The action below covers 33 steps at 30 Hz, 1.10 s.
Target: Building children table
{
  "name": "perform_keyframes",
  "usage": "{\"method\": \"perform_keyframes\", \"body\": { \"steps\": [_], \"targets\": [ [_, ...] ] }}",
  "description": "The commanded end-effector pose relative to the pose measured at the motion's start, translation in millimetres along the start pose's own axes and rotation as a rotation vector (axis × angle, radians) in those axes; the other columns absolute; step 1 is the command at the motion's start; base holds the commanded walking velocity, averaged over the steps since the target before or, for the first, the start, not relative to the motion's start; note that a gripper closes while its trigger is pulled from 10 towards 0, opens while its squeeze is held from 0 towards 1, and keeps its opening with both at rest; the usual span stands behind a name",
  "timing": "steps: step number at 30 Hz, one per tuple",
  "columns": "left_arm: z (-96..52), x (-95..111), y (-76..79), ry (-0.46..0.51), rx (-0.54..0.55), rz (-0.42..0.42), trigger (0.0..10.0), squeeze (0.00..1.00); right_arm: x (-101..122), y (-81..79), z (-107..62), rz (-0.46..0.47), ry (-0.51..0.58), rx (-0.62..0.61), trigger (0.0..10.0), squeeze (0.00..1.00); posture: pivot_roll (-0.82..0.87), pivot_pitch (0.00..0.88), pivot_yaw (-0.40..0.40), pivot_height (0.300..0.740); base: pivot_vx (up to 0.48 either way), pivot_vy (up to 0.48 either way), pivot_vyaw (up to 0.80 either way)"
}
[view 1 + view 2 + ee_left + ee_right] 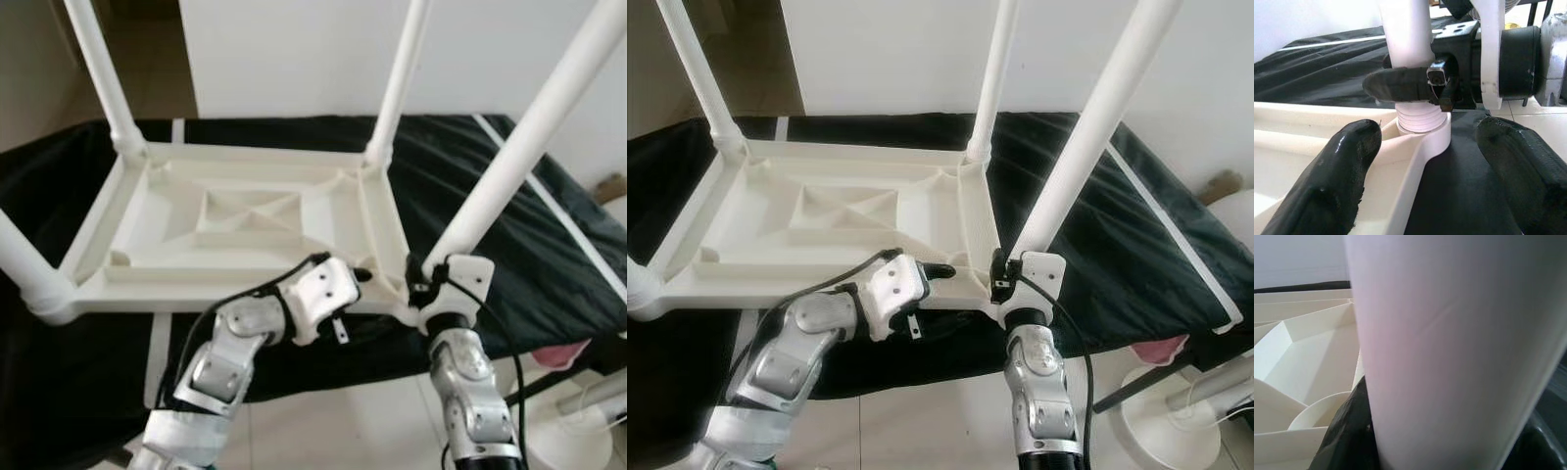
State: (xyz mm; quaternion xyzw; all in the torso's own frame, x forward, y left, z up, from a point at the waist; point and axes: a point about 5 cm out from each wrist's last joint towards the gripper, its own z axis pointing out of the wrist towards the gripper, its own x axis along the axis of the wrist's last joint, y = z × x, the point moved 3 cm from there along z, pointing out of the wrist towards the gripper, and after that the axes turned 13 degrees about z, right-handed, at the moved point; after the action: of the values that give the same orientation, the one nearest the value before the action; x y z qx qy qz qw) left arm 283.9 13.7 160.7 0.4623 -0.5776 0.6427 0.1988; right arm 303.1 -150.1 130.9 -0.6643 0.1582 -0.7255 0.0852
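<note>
Found the white ribbed plastic children's table top (147,235) lying upside down on the black-draped bench (549,255), with its near corner right under both hands. Counted three white tubular legs already standing in the other corners: the far two (103,69) (397,78) beyond the hands, and one (24,269) well off to the left hand's outer side.

Saw the right hand (419,276) closed round the foot of the fourth white tubular plastic leg (509,166), one black finger (1400,85) wrapped across it just above the threaded collar (1420,120). Noted the threads exposed above the round corner socket (1432,142), so judged the leg not fully seated.

Saw the left hand (353,279) spread wide and holding nothing, its fingers (1342,161) set either side of that socket, one over the table top's rim, the other out over the black cloth.

Judged the step to be screwing this last leg home. To do it well:
- Close the left hand on the rim beside the socket and brace the top against turning.
- Keep the leg square to the socket; leaned visibly toward the right hand's outer side, a cross-threading risk.
- Turn in short strokes, regripping low, until no thread shows.
</note>
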Motion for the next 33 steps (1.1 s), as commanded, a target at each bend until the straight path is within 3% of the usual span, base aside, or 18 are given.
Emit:
{"method": "perform_keyframes", "body": {
  "steps": [1,17,18,26,32,33],
  "targets": [
    [1.7,-3.6,-7.9,-0.032,0.111,0.006,10.0,0.00,-22.0,1.7,-8.4,0.043,-0.089,-0.044,10.0,0.00,-0.01,0.016,-0.077,0.740,0.000,0.000,0.00],
    [2.1,-2.8,-11.4,-0.011,0.153,0.064,10.0,0.00,-19.2,-4.1,-9.1,0.054,-0.073,-0.037,10.0,0.00,-0.01,0.012,-0.082,0.740,0.000,0.000,0.00],
    [2.2,-5.2,-12.0,-0.024,0.167,0.046,10.0,0.00,-18.3,-4.6,-9.5,0.059,-0.068,-0.032,10.0,1.00,-0.01,0.014,-0.082,0.740,0.000,0.000,0.00],
    [0.1,-6.6,-11.6,-0.022,0.190,0.022,10.0,0.00,-3.5,-4.5,-7.1,0.066,0.000,0.030,10.0,1.00,-0.01,0.023,-0.076,0.740,0.000,0.000,0.00],
    [-7.8,-17.1,-12.8,-0.051,0.232,-0.002,10.0,0.00,4.0,8.1,-8.8,0.019,0.009,0.094,10.0,1.00,-0.01,0.038,-0.074,0.740,0.000,0.000,0.00],
    [-9.6,-18.9,-13.2,-0.057,0.243,-0.007,10.0,0.00,4.3,8.6,-10.0,0.023,0.005,0.111,10.0,0.95,-0.01,0.038,-0.074,0.740,0.000,0.000,0.00]
  ]
}}
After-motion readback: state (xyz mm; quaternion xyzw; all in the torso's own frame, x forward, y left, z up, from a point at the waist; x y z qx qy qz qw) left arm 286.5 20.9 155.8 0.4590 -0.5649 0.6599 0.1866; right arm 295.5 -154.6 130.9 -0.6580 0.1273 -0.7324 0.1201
